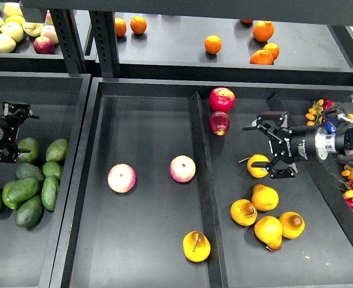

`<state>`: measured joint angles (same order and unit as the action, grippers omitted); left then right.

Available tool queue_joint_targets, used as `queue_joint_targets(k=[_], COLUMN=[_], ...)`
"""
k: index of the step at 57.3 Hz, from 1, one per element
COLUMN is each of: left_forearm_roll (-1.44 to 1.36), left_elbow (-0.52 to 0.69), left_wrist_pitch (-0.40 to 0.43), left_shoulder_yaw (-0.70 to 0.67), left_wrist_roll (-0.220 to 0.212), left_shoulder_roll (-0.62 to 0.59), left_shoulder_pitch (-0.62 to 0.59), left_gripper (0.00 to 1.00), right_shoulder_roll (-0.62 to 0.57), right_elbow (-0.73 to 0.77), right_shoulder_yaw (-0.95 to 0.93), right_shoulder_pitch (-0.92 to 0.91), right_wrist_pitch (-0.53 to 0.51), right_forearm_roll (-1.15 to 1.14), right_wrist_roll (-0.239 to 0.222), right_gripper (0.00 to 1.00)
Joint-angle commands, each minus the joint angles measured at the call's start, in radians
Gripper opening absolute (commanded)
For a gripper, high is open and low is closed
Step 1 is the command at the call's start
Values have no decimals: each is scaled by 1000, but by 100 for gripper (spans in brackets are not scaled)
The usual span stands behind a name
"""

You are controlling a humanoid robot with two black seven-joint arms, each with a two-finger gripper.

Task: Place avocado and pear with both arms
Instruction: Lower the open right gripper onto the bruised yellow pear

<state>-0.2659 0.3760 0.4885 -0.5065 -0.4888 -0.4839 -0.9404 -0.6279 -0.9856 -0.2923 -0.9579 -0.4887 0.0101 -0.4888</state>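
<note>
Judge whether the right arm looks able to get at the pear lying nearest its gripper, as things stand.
Probably yes. The right gripper is open and already next to that pear, which lies apart from the other pears with nothing on top of it.

Trays [146, 120]: matt black, smooth. Avocados [23, 191]: smooth green skin, faint sheen. Pears [268, 231]: golden skin, brown blotches, slightly glossy. Red apples [222, 99]: glossy. Right gripper [272, 150]: black, matt metal look.
</note>
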Motion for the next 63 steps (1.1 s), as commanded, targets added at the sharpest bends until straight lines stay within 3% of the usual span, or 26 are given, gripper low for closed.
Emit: queue_joint_targets(k=[1, 14, 37, 63], left_forearm_roll=[4, 4, 5, 5], left_elbow=[0, 1, 0, 1], left_wrist_pitch=[0, 0, 0, 0], left_shoulder_yaw=[-40, -101, -175, -188], left_wrist_roll=[0, 0, 0, 0], left_shoulder_roll=[1, 5, 16, 28], left_shoulder_pitch=[14, 26, 57, 75], left_gripper=[100, 100, 100, 100], right_shoulder_roll=[16, 77, 289, 362], right_elbow=[-7, -5, 42, 96], right_shoulder_yaw=[68, 214, 377, 426], right_shoulder_pitch=[-18, -70, -78, -67], right_wrist_pitch=[0, 0, 0, 0], right_forearm_roll=[-12, -67, -140, -171], right_wrist_roll=[0, 0, 0, 0], right_gripper=[100, 100, 100, 100])
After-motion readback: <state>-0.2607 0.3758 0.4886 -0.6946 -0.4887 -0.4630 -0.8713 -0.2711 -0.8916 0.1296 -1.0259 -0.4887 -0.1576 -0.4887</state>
